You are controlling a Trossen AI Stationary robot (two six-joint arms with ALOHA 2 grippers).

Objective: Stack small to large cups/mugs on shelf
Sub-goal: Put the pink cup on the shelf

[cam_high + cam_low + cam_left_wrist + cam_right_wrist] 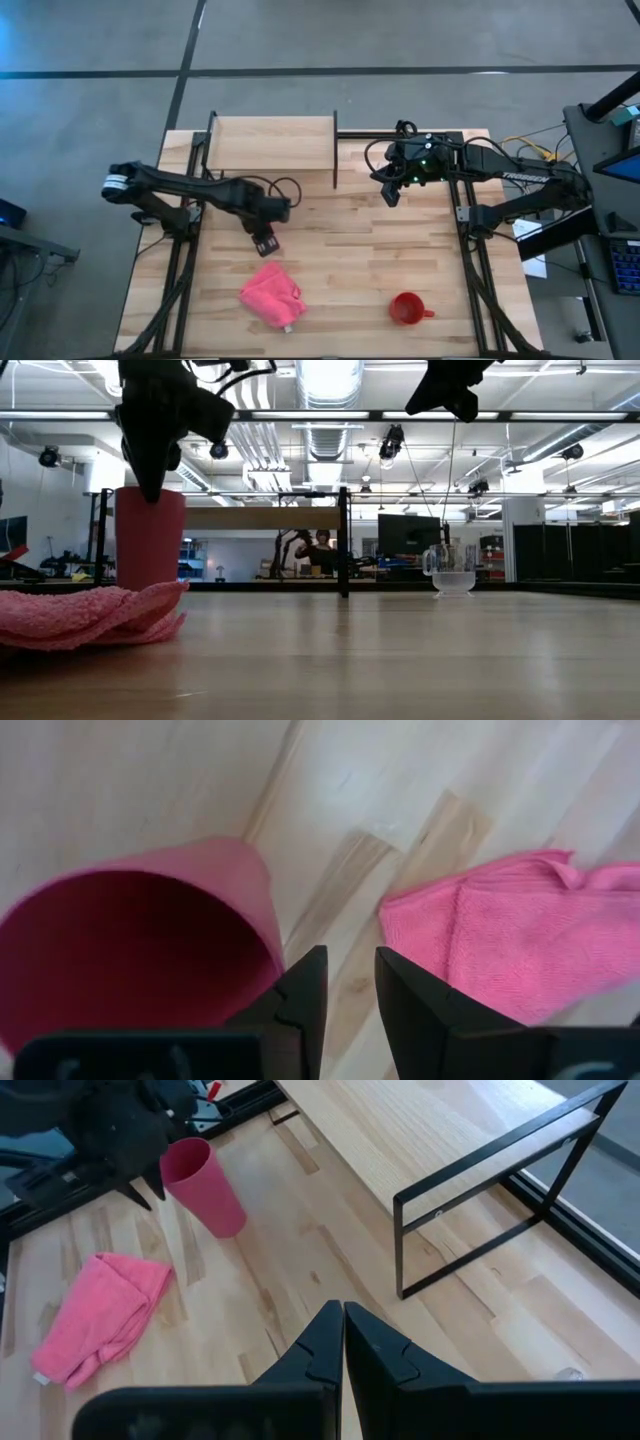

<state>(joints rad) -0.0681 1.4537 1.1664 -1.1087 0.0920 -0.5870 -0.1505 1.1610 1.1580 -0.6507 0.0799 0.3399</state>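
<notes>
Three vessels: a red mug, a pink-red tumbler and a clear cup, all on the tabletop, none on the shelf.
Red mug (406, 309): nearest the table's front edge, upright, handle toward the right arm's side, well apart from both grippers.
Pink cloth (271, 294): crumpled near the front, just in front of the left gripper (in the low view it lies in the foreground before the tumbler).
Tumbler (204, 1186): upright on the table, just beside the cloth and directly at the left gripper.
Left gripper (348, 988): above the tumbler's rim, fingers slightly parted; one finger (300, 995) is at the rim's edge, the other is outside, toward the cloth; whether it touches the rim I cannot tell.
Clear cup (452, 571): farther back, on the right arm's side.
Right gripper (343, 1342): held high above the table near the shelf's end post, fingers pressed together, holding nothing.
Shelf (272, 143): at the far edge, its plank bare.
</notes>
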